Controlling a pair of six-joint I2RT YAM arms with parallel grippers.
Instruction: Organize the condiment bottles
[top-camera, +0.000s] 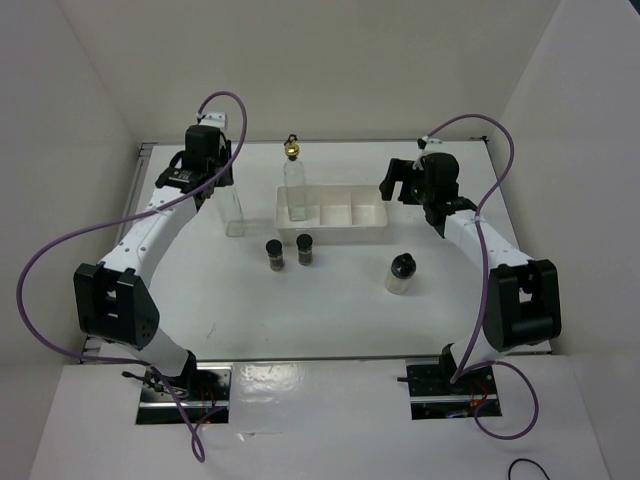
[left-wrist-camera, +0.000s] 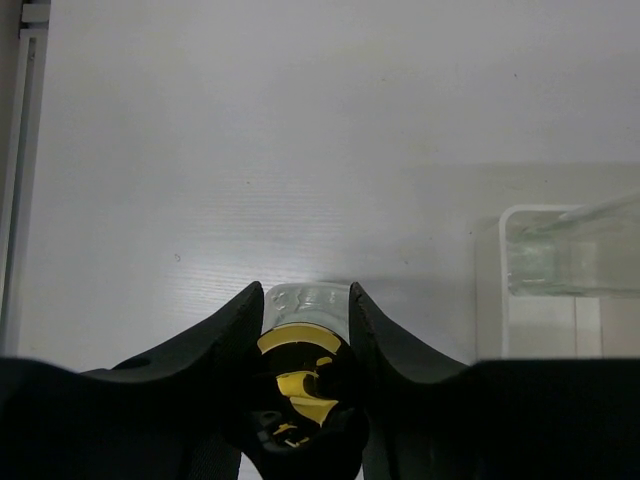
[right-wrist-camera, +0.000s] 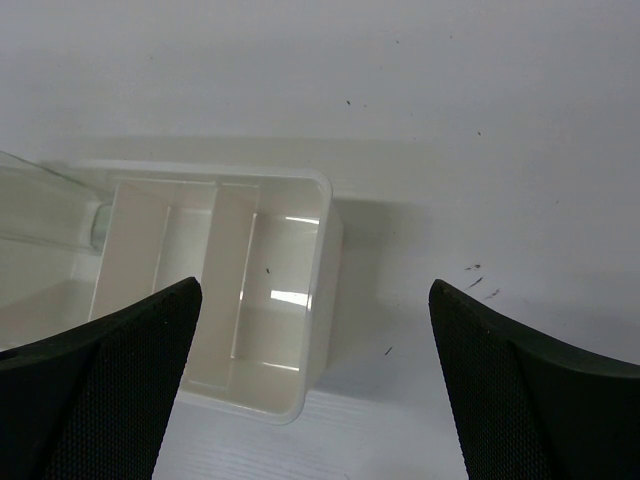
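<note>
White walls stand around a white worktop (top-camera: 330, 310). A white tray (top-camera: 340, 236) with walls inside it sits near the back, its long side going left to right. One tall glass bottle (top-camera: 294, 185) stands straight up in the tray's left box, its gold top pointing up. The other tall glass bottle (top-camera: 233, 212) stands straight up too, on the worktop just left of the tray and not touching it. The left arm (top-camera: 160, 225) bends at its elbow near the front, reaches to the back left and tips its wrist down over this bottle. The left jaws are clamped on the bottle's neck, one on each side, and the left wrist view looks down on the gold top (left-wrist-camera: 300, 365) between them. That view also shows the tray's wall (left-wrist-camera: 488, 300) and the bottle in the tray (left-wrist-camera: 570, 255). Two small dark jars (top-camera: 275, 253) (top-camera: 305, 249) stand side by side in front of the tray, black caps up. The pale jar (top-camera: 400, 274) stands by itself to their right, black cap up. The right arm (top-camera: 480, 240) reaches from the front right toward the back. It stops by the tray's right end (right-wrist-camera: 320, 260). The right jaws are wide apart and hold nothing. Any writing on the jars is too small to read.
</note>
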